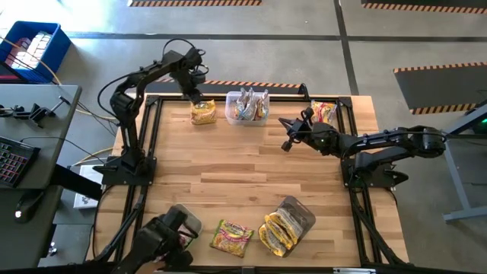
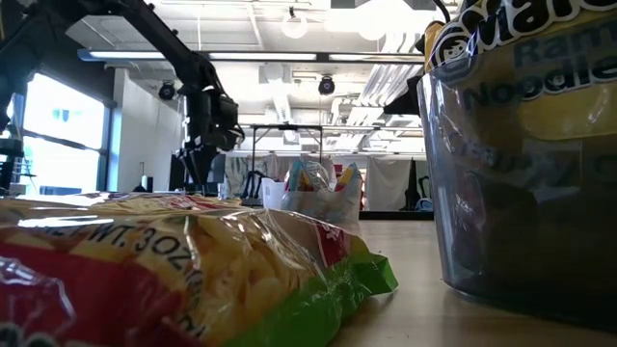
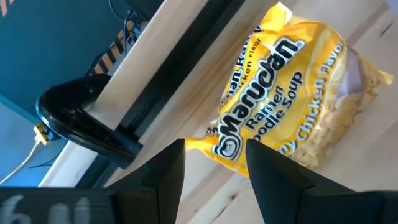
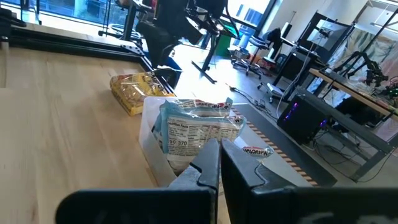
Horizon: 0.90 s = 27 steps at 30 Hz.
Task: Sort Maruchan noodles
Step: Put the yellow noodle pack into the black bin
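Observation:
A yellow Maruchan noodles packet (image 1: 203,113) (image 3: 292,99) lies flat on the table's far left part, next to a clear tub (image 1: 247,116) that holds silvery packets (image 1: 249,103) (image 4: 199,127). My left gripper (image 1: 196,97) (image 3: 214,168) points down over the yellow packet's end, open, a finger on either side of that end and above it. My right gripper (image 1: 291,134) (image 4: 219,168) hangs shut and empty over the far right part, pointing toward the tub. Another packet (image 1: 323,111) lies at the far right.
Near the front edge lies a yellow-green packet (image 1: 232,237) (image 2: 174,270). Beside it a clear tub (image 1: 298,213) (image 2: 521,193) stands upright, with yellow packets (image 1: 275,232) in it. A black frame rail (image 3: 155,74) runs along the table's far edge. The middle of the table is bare wood.

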Each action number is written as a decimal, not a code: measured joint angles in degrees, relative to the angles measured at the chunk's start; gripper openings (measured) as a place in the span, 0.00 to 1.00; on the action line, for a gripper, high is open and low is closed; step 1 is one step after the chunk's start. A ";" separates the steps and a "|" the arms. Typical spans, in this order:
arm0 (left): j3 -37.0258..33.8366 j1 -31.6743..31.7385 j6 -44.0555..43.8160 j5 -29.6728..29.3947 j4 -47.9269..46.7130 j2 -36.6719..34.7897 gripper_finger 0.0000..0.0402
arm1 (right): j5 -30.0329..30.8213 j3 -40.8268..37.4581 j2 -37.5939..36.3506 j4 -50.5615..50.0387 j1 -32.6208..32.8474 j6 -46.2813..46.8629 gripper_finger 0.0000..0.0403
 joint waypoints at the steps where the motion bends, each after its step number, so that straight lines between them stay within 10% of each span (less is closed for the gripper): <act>1: 0.39 -0.06 0.02 -0.22 -0.04 0.32 0.40 | 0.00 0.00 0.00 -0.06 0.00 0.00 0.00; 27: 0.73 -1.04 3.49 -2.84 0.12 2.40 0.39 | -0.01 0.00 0.00 -0.17 0.00 0.00 0.00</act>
